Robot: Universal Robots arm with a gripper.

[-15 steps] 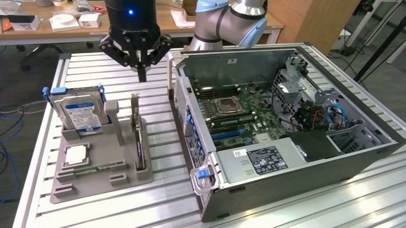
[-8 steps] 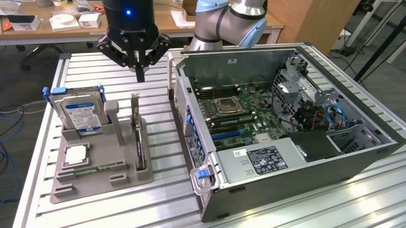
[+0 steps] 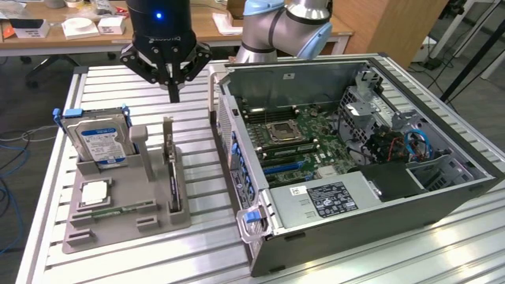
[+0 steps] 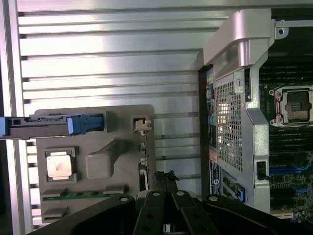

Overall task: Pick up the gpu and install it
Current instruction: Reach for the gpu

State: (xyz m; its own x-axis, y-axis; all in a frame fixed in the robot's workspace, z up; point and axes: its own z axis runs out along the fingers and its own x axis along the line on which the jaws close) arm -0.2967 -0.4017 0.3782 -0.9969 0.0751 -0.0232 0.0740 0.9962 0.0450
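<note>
From my station, the black robot gripper (image 3: 174, 94) hung with its fingers drawn together to a point, and there was nothing between them. It was up in the air, clear of everything beneath it.

The gpu (image 3: 170, 171), a thin dark circuit card with a narrow silver metal bracket at one end, stood on edge in a slot of the grey plastic holder (image 3: 118, 228). That put it below the tool and slightly off from straight under the fingertips. In the wrist view the card (image 4: 143, 155) showed edge-on just beside the gripper (image 4: 166, 177), apart from it and not touched.

The boxy silver hard drive with blue label and blue rails (image 3: 99, 139) sat upright in the same holder, on the far side of the card from the tool. The open grey metal computer case (image 3: 379, 213) lay on the other side of the tool, and its green motherboard (image 3: 292, 148) was exposed.

I judged the task to be at its very start. The card was not yet grasped or lifted, so both the pick-up and the installation in the case remained to be done.
</note>
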